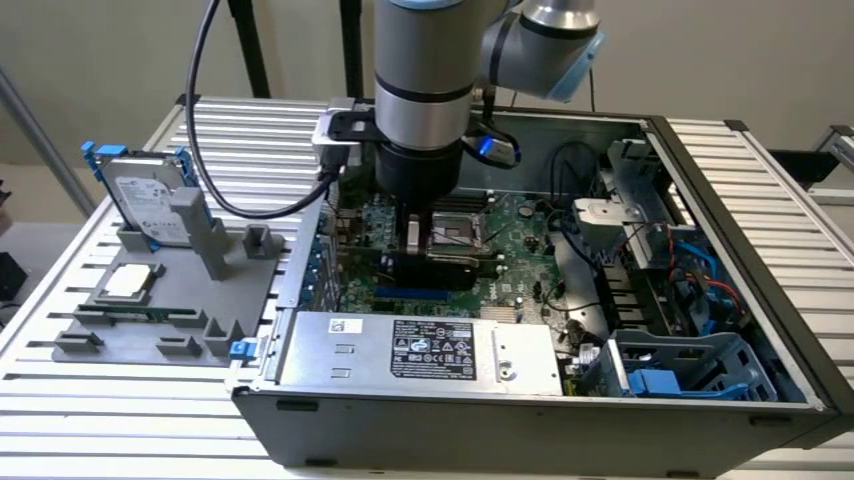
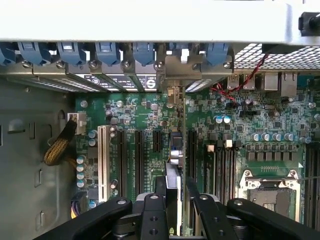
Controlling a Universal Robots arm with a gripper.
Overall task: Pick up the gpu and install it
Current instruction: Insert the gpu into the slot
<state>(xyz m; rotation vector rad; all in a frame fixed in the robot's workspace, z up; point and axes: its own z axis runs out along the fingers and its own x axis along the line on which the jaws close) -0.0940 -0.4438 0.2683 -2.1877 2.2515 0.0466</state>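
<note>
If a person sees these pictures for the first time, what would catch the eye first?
First, the arm reaching down into the open computer case, its gripper holding the gpu edge-on over the green motherboard. Next, at the exterior view's left, a grey holder with a hard drive standing upright and a small silver chip.
</note>
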